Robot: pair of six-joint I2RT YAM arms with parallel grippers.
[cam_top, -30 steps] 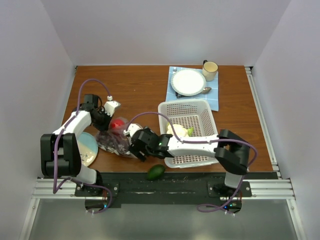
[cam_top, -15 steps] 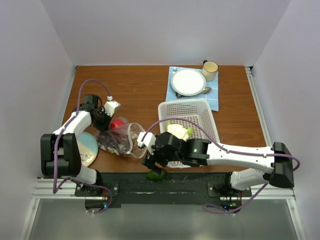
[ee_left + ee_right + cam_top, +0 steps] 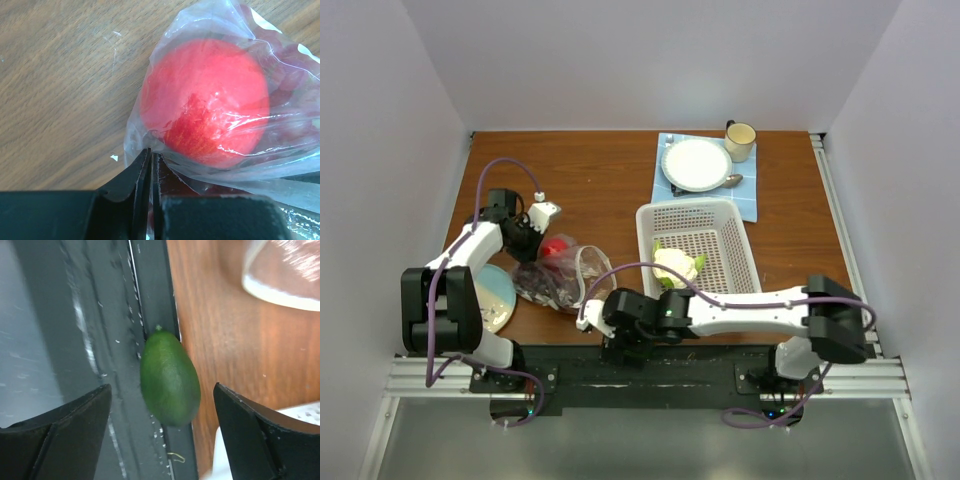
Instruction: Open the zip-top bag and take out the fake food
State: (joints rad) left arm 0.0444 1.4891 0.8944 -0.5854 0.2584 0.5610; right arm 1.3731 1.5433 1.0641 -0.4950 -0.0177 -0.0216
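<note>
1. Since a second ago the right gripper (image 3: pixel 162 390) has left the bag's mouth and swung to the near edge of the table (image 3: pixel 610 180); the left arm has kept its place.
2. Its jaws stand wide, one on each side of a dark green piece (image 3: pixel 170 377), touching nothing.
3. That green piece lies outside the bag, on the seam between the table's near edge and the black rail (image 3: pixel 150 280).
4. The left gripper (image 3: pixel 150 165) is pinched narrow on a corner of the zip-top bag (image 3: pixel 260 170), with film caught between its fingers.
5. The bag lies toward the table's near-left corner, its mouth gaping toward the basket (image 3: pixel 720 215).
6. A red fruit (image 3: pixel 205 100) sits inside the bag, just beside the pinched corner; dark pieces (image 3: pixel 538 285) lie in it too.
7. A cream-white piece (image 3: pixel 675 265) lies in the basket, which stands at the near edge, right of centre.
</note>
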